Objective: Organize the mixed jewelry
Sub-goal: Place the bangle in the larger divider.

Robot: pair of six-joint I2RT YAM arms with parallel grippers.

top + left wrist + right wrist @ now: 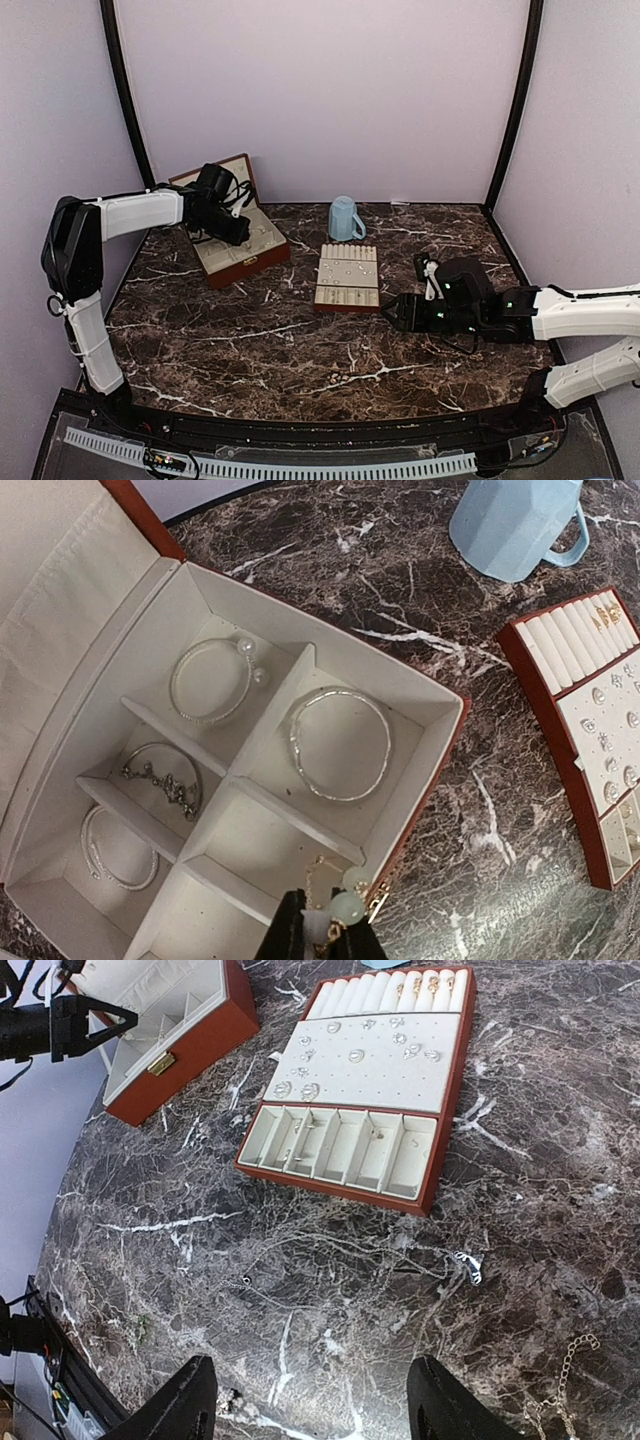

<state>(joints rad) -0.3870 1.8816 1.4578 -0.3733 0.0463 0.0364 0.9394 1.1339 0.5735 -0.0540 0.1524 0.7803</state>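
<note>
**Left arm holding a beaded piece over the box, right arm hovering open**

The left end effector [325,927] is pinching a small jewelry piece [345,908], two pale round beads on fine gold-toned chain, with its jaws nearly closed. It is holding it over the near rim of the reddish-brown, cream-lined compartment box [330,630], probably to drop it into a free compartment beside the silvery bangles [292,742] lying there. The right end effector [320,1400] is hovering low with jaws spread wide and nothing between them, likely lining up on the loose silvery chain [465,1263] lying just in front of the flat cream slotted tray [452,1090]. A tiny ring [246,1280] is lying apart from it. The bench [300,350] is glossy dark marble veined white, making thin pieces hard to spot. Plain lilac walls [320,90] are enclosing it, with a pale blue mug [345,218] standing at the back.
</note>
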